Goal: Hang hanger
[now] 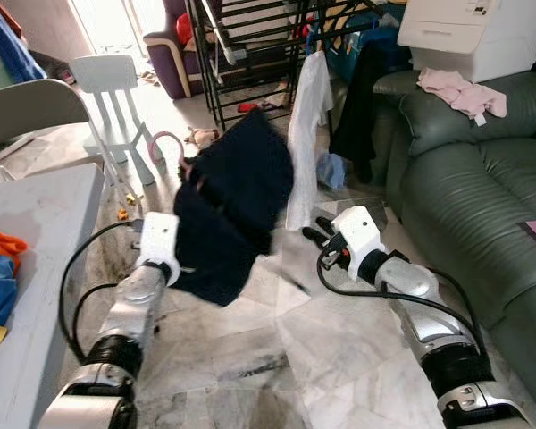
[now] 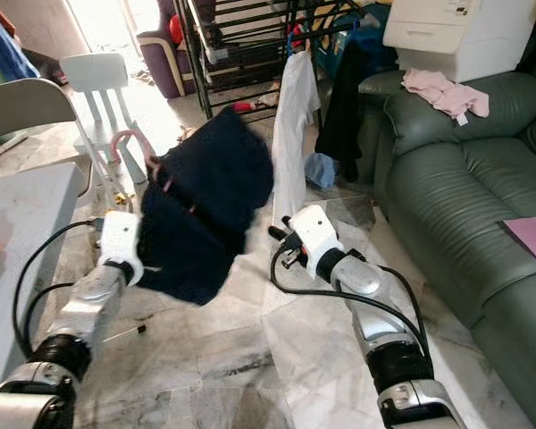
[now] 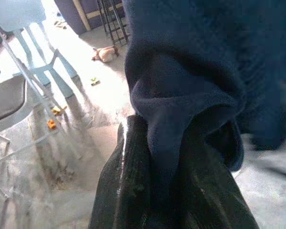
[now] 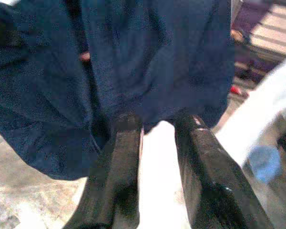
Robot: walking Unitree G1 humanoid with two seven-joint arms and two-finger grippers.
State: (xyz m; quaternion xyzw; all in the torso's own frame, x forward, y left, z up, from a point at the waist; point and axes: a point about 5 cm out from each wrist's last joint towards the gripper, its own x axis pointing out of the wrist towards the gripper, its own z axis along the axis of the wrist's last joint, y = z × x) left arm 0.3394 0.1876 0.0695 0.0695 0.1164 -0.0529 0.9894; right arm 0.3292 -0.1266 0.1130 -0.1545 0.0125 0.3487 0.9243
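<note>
A dark navy garment [image 1: 232,210] hangs in the air in front of me, with the pink hook of a hanger [image 1: 165,139] sticking out at its upper left. My left gripper [image 3: 176,140] is shut on a fold of the navy cloth at the garment's lower left edge; in the eye views the cloth covers its fingers. My right gripper [image 1: 316,229] stands open just right of the garment, its fingers [image 4: 126,143] pointing at the cloth without touching it. A black drying rack [image 1: 250,54] stands beyond, with a white shirt [image 1: 308,134] hanging from it.
A green sofa [image 1: 464,170] with pink clothes [image 1: 460,89] fills the right side. A black garment [image 1: 357,98] hangs by the white shirt. A grey table [image 1: 36,232] is at my left, a white child's chair [image 1: 112,89] behind it. The floor is marble tile.
</note>
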